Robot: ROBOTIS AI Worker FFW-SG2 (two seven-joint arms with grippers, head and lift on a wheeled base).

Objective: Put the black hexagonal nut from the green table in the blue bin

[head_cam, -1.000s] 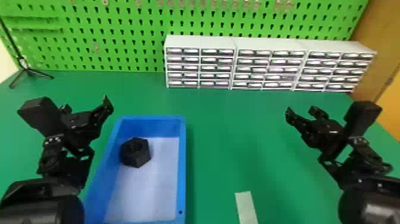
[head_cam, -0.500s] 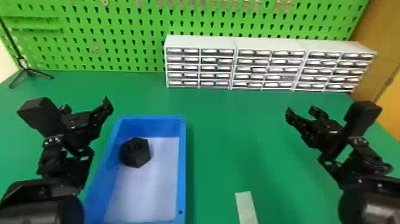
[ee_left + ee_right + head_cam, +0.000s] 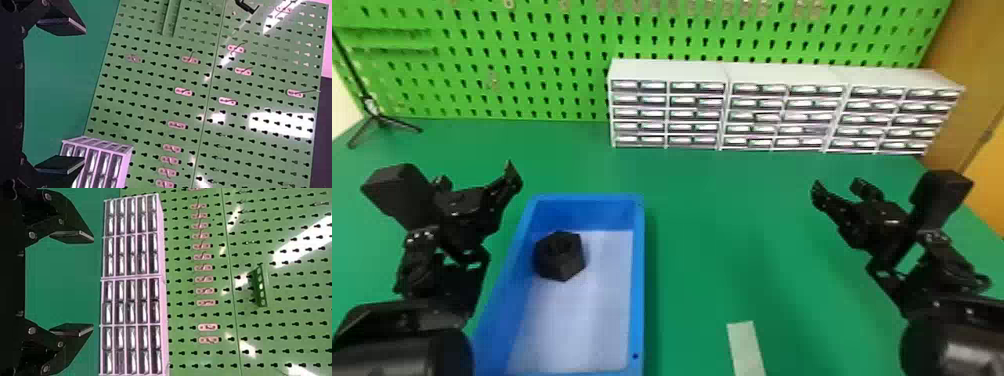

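The black hexagonal nut (image 3: 560, 255) lies inside the blue bin (image 3: 638, 280), on its pale floor near the far left corner. Left of the bin, my left gripper (image 3: 477, 182) is held above the green table (image 3: 712, 240); in the left wrist view the left gripper (image 3: 60, 96) stands open with nothing between its fingers. At the right side of the head view is my right gripper (image 3: 837, 187), well apart from the bin. The right wrist view has the right gripper (image 3: 72, 283) open and holding nothing.
White drawer cabinets (image 3: 782, 110) line the table's back edge before a green pegboard (image 3: 532, 65). A small tripod (image 3: 377, 117) stands at the back left. A pale strip (image 3: 746, 347) lies on the table right of the bin.
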